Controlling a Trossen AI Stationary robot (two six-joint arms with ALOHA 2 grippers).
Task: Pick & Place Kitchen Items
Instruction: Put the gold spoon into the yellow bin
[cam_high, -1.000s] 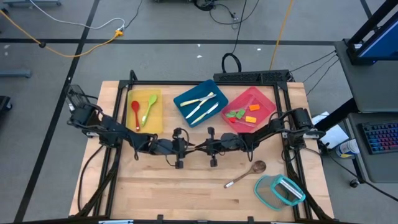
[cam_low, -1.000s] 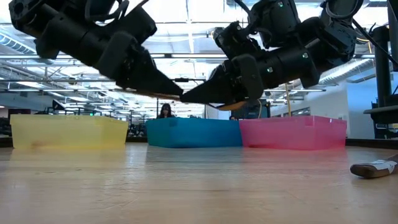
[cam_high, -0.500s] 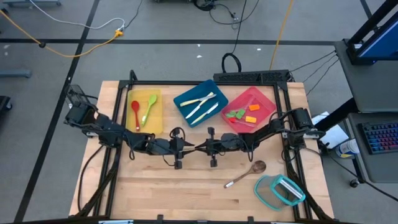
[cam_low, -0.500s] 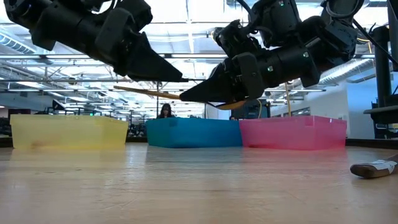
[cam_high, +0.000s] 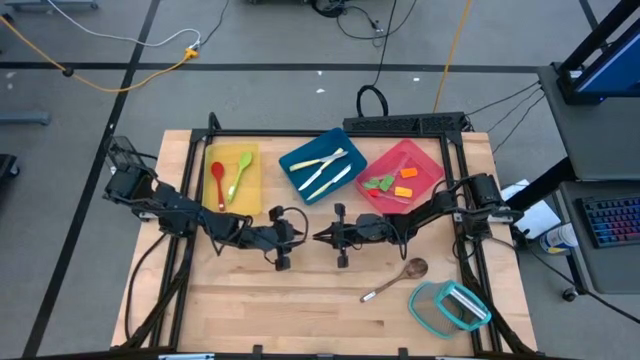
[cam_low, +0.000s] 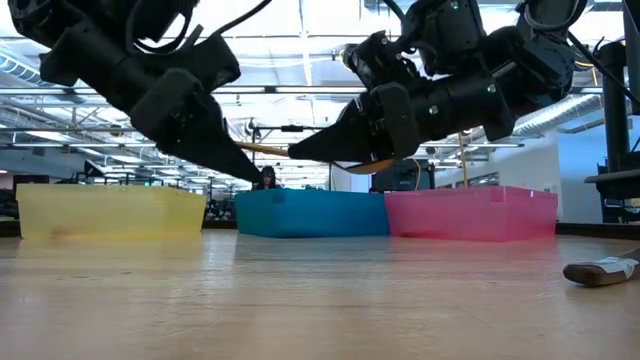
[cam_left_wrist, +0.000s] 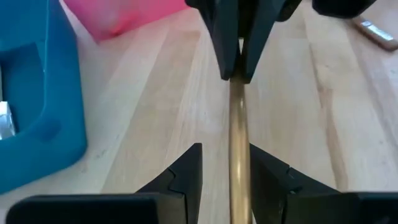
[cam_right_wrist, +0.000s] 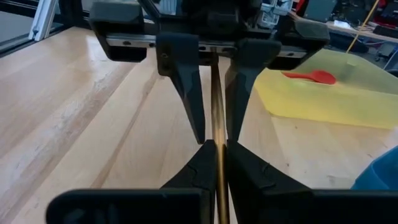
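Observation:
A brown wooden spoon (cam_low: 265, 148) hangs level over the table's middle, with my right gripper (cam_right_wrist: 215, 163) shut on it. Its handle (cam_left_wrist: 239, 155) reaches out toward the table's left and passes between the fingers of my left gripper (cam_left_wrist: 225, 168), which is open and tipped downward in the low view. Whether the left fingers touch the handle I cannot tell. The spoon's bowl (cam_low: 374, 167) shows under the right gripper. A second wooden spoon (cam_high: 396, 279) lies flat on the table at the near right. My right gripper pinches the wooden spoon's handle (cam_right_wrist: 216, 134) between its two fingers. The fingers come level from the table's right and lie along the handle. The spoon is lifted clear of the table, about level, with its free handle end pointing toward the table's left.
At the far edge stand a yellow tray (cam_high: 250, 185) with a red and a green spoon, a blue tray (cam_high: 300, 160) with cream knives and a pink tray (cam_high: 425, 160) with small pieces. A teal-rimmed clear container (cam_high: 450, 305) sits at the near right corner.
My left gripper has drawn back a little toward the table's left along the spoon's handle and tipped its fingers downward. My right gripper and the spoon have stayed where they were.

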